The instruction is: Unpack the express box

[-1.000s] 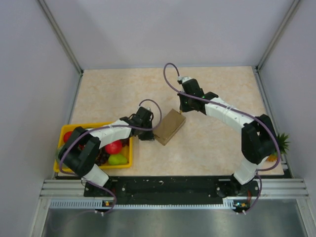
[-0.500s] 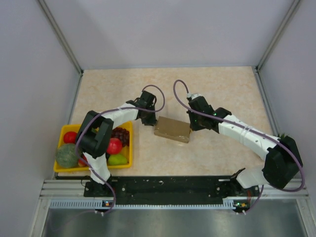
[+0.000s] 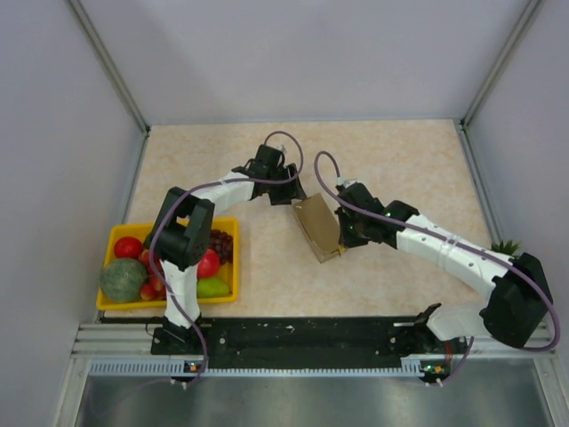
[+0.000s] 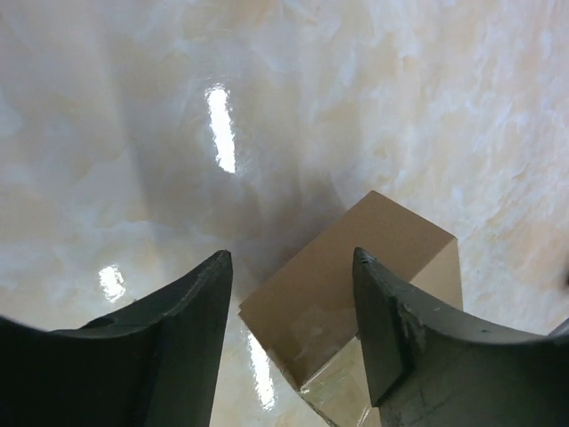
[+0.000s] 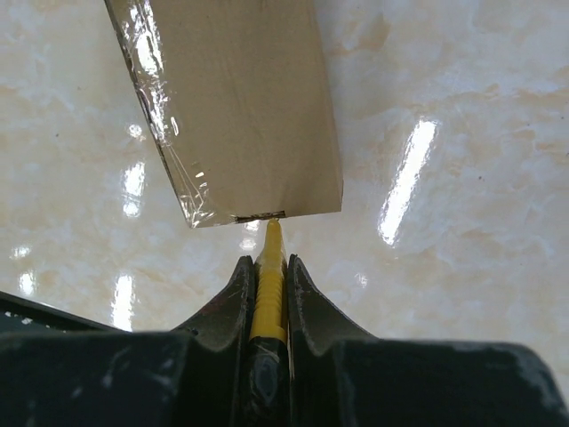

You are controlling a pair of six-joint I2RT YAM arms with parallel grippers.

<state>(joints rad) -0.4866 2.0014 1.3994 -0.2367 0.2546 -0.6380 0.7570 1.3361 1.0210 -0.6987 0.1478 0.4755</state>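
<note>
The express box is a small brown cardboard box lying shut in the middle of the table, its end sealed with clear tape. My left gripper is open at its far left corner. In the left wrist view the box shows between the open fingers, below them; I cannot tell if they touch it. My right gripper is at the box's right side, shut on a yellow cutter. The cutter's tip touches the taped edge of the box.
A yellow fruit tray with a green melon, red fruit and grapes sits at the near left. A small pineapple lies at the right table edge. Grey walls enclose the table on three sides.
The box has turned on the table, from lying across to pointing toward the near edge. My left gripper has moved up and right to its far corner. My right gripper has stayed at its right side.
</note>
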